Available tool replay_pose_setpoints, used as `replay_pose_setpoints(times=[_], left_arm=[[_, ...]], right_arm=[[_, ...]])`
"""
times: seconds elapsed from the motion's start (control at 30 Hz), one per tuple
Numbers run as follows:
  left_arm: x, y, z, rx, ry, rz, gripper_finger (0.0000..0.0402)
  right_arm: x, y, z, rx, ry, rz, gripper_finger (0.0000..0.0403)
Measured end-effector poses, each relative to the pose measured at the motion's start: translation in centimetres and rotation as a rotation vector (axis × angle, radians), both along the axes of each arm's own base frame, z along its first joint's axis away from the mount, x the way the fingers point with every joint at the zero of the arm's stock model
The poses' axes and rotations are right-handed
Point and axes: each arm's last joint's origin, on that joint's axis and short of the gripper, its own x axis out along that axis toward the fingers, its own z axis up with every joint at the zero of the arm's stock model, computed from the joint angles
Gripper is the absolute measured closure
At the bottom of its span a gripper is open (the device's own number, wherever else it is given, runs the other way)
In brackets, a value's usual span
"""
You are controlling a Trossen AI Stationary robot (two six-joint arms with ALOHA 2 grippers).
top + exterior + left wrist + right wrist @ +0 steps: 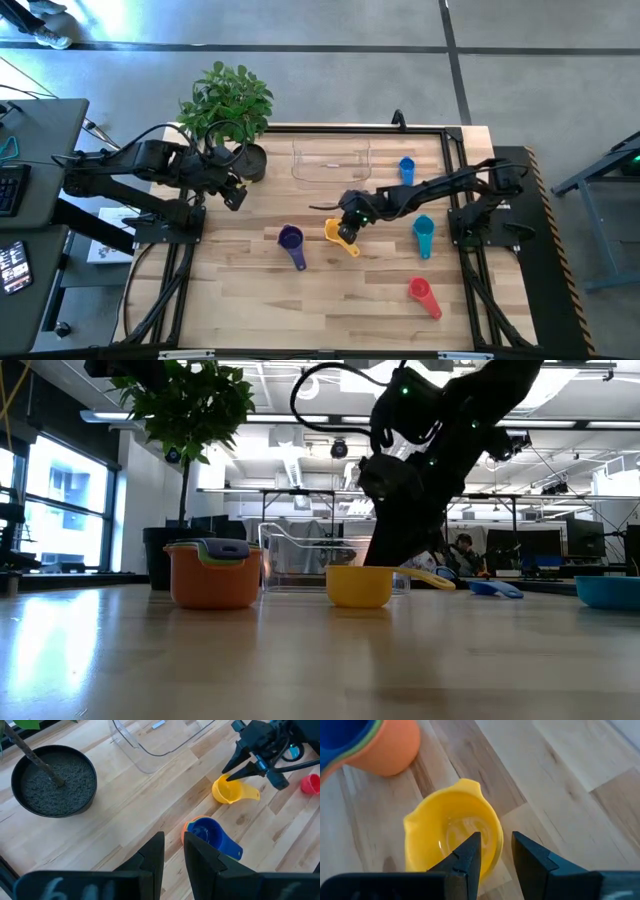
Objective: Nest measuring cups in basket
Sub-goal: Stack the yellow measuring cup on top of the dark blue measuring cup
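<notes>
At mid-table the right gripper (494, 851), fingers parted w/ one inside the bowl, straddles the yellow cup's (451, 836) rim (light, stiff, slick plastic, so pinch the wall).

yellow cup (340, 236) | purple-blue cup (291, 240) nested in orange cup (213, 578) | teal cup (423, 234) | red cup (422, 293) | clear basket (331, 163) | pale striped wood table (260, 300)

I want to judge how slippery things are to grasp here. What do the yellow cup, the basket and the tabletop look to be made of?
Yellow cup: probably smooth, glossy plastic; its inside shows bright glare.
Basket: likely clear hard plastic; the wood shows through its walls.
Tabletop: looks like light wooden planks with visible grain and seams, satin finish.
</notes>
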Motion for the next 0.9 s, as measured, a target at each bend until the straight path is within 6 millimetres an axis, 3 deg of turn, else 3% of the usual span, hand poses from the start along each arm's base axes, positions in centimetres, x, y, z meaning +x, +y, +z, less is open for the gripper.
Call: replay_pose_setpoints(times=[0.23, 0.43, 0.67, 0.9], left_arm=[[0.0, 0.0, 0.0, 0.0, 0.0, -0.001, 0.0339], [0.0, 0.0, 0.0, 0.0, 0.0, -0.001, 0.0339], [0.0, 0.0, 0.0, 0.001, 0.0, 0.0, 0.0339], [0.3, 0.0, -0.1, 0.008, 0.009, 0.004, 0.0339]], right_arm=[[0.1, 0.1, -0.9, 0.048, 0.03, -0.033, 0.0317], [0.2, 0.1, -0.8, 0.112, 0.019, -0.063, 0.0394], [0.3, 0.4, -0.7, 0.243, 0.012, -0.184, 0.0398], [2.5, 1.6, 2.5, 0.271, -0.086, -0.226, 0.0399]])
